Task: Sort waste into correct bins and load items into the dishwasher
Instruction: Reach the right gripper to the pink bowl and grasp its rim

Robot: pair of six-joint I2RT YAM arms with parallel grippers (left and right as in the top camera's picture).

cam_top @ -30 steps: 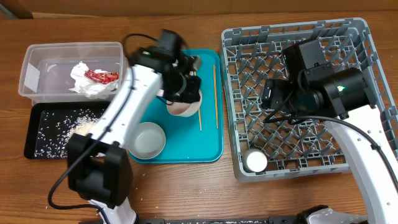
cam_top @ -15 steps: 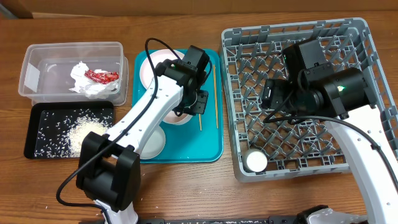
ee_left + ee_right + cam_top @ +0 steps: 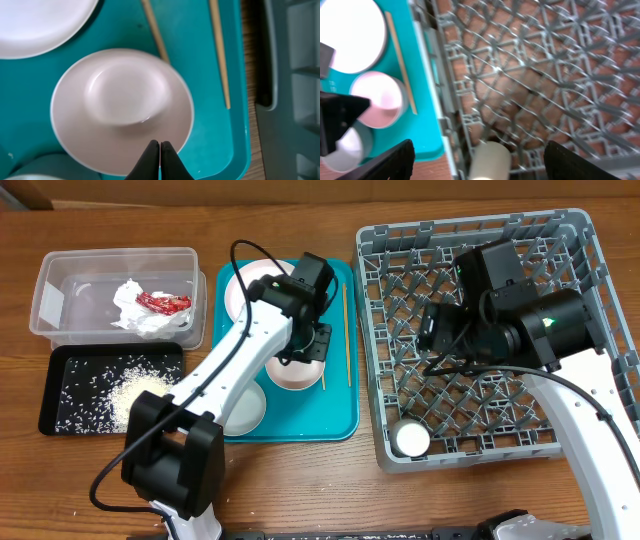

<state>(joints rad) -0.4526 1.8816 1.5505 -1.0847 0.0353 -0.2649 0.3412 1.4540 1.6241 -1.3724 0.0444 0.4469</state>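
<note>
Left gripper (image 3: pixel 312 345) pinched closed over the small pink round dish (image 3: pixel 295 375) on the flat teal plastic tray (image 3: pixel 335 415)

Overhead: dish mid-tray, two thin wooden chopsticks (image 3: pixel 346 330) just beside it toward the tray's right edge. Big square grey plastic lattice rack (image 3: pixel 570 240) right of the tray, small white cup (image 3: pixel 411 439) inside at its tray-side front corner. Left wrist: fingers pressed tip to tip, hanging over the dish's rim. Right wrist: right gripper (image 3: pixel 480 157) spread wide above the rack, gripping nothing.
</note>
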